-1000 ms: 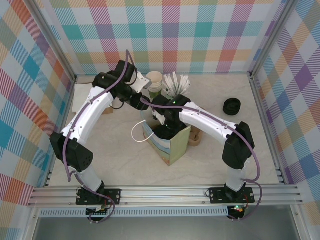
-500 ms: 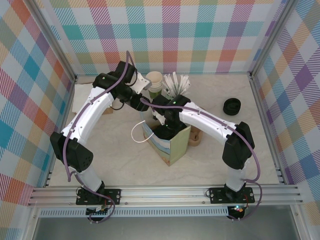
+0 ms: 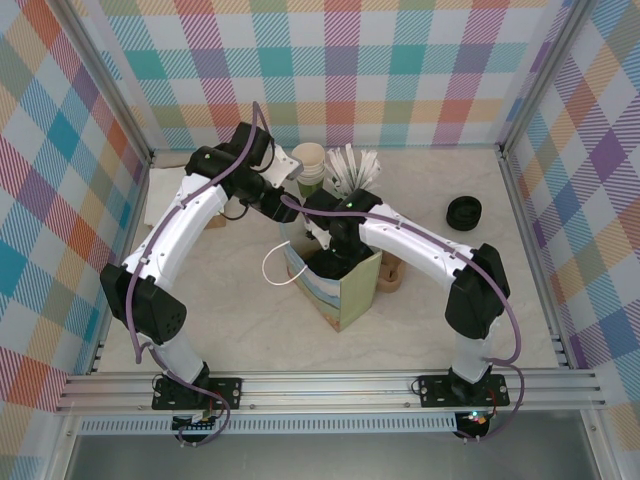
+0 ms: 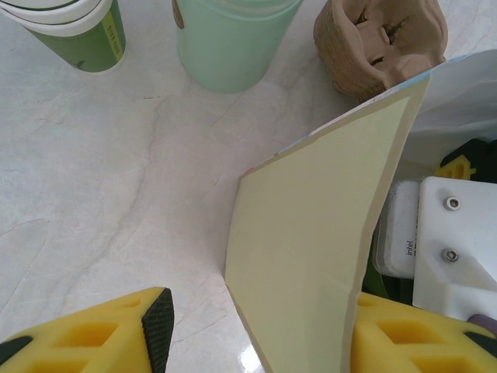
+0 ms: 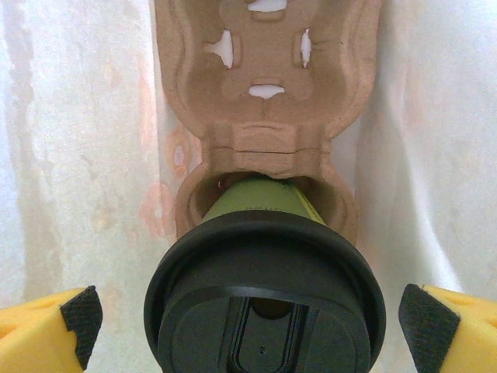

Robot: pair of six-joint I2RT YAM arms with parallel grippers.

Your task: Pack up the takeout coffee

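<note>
Nothing visibly shifts since a second ago; both arms keep their poses. My right pincer [image 5: 248, 318] stands wide open either side of the takeout coffee [image 5: 260, 198], which wears its smooth black lid [image 5: 264, 303] and sits in a moulded pulp carrier [image 5: 264, 70] inside the paper bag [image 4: 311, 256]. My left pincer [image 4: 260, 326] gapes astride the bag's stiff cream wall, with a mint cup [image 4: 233, 39] beyond.

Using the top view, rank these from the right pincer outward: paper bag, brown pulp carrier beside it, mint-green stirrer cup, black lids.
1. Pale paper bag: the right pincer is down inside it.
2. Brown pulp carrier: just right of the bag.
3. Mint-green cup of white stirrers: behind the bag.
4. Stack of round black plastic lids: far right.
</note>
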